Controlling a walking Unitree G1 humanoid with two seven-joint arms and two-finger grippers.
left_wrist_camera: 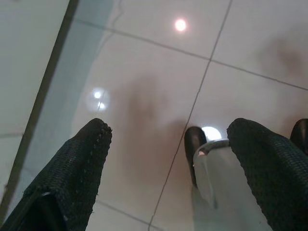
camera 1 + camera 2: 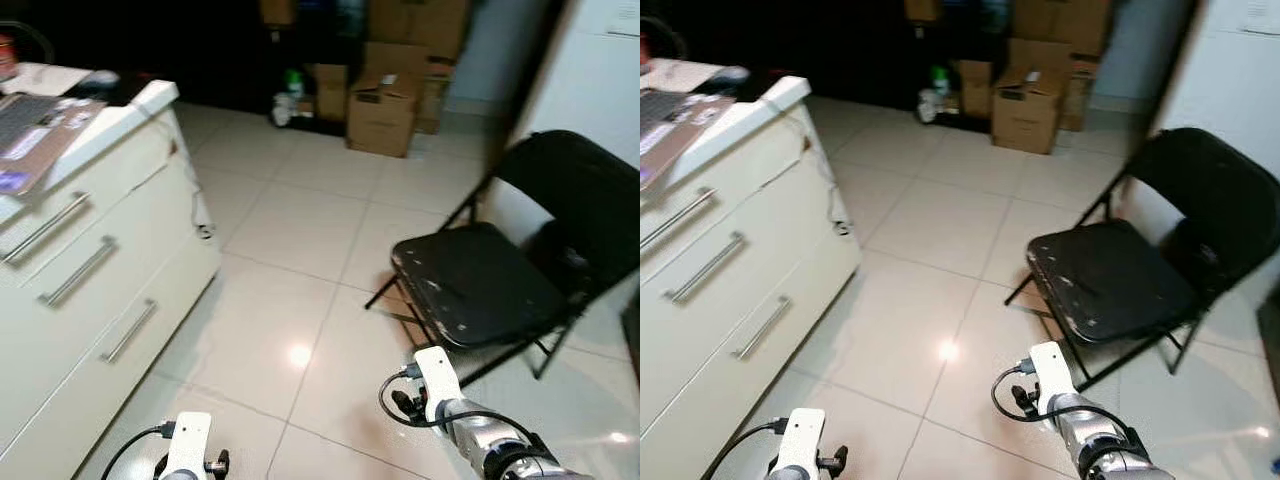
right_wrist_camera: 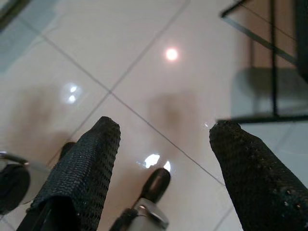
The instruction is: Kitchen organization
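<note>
cream drawer cabinet (image 2: 110, 290), three drawers shut.

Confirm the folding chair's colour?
Black: the chair has a black seat, back and frame, the seat flecked with pale scuffs. Left eye view shows it best.

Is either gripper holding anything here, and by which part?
Nothing is held. The left gripper and right gripper are both open, with only floor tiles between their fingers.
</note>
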